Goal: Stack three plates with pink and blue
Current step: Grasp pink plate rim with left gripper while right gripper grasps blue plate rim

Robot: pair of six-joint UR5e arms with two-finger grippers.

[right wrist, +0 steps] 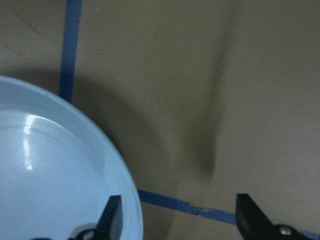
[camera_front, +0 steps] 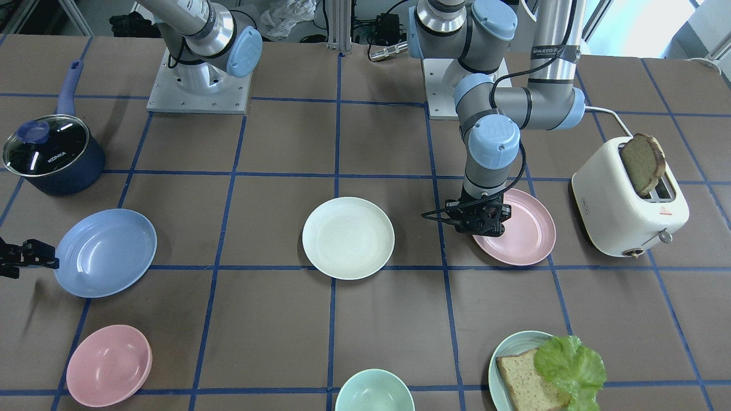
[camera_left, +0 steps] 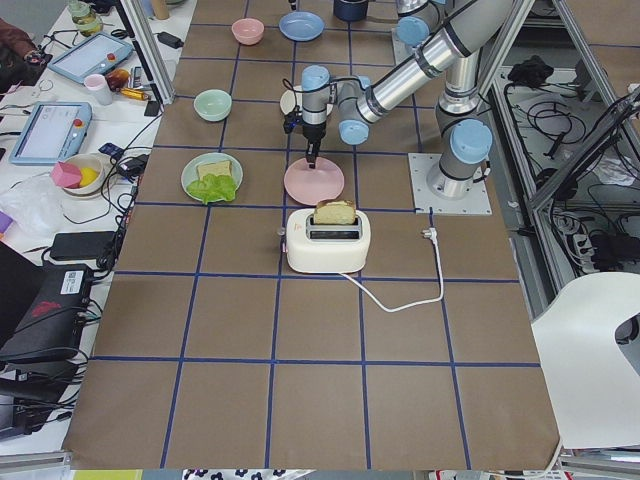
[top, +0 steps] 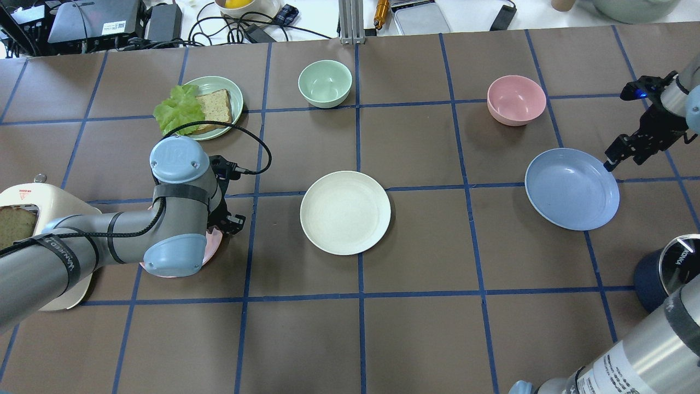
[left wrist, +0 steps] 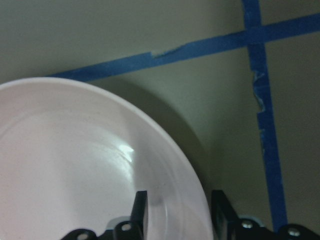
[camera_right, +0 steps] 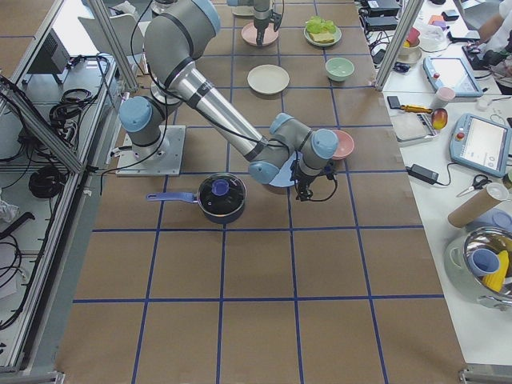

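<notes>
From my desk the table (camera_front: 274,331) looks laid out to keep the job simple; the bulky clutter, the toaster (camera_front: 622,211) at the robot's left end and the lidded pot (camera_front: 54,154) at its right, stands clear of the middle; the 3 plates lie in a rough row, well apart from one another. The cream-white plate (camera_front: 348,237) sits at the centre with neither arm near it, so I judge it to be the base of the stack; the pink plate (camera_front: 528,228) lies on the robot's left just beside the toaster; the blue plate (camera_front: 105,251) lies on its right near the pot. That is why I read 1 arm per coloured plate. The left gripper (camera_front: 480,220) points straight down at the pink plate's rim on the centre-facing side; its fingers (left wrist: 140,205) are parted and straddle the rim, 1 inside the dish and 1 outside, with nothing clamped yet. The right gripper (top: 629,153) sits at the blue plate's outer edge, farthest from the centre; its fingers (right wrist: 112,215) are spread much wider, 1 over the rim and the other well out over bare paper, holding nothing. Both are placed for an edge pinch, since shallow plates offer no other grip.
</notes>
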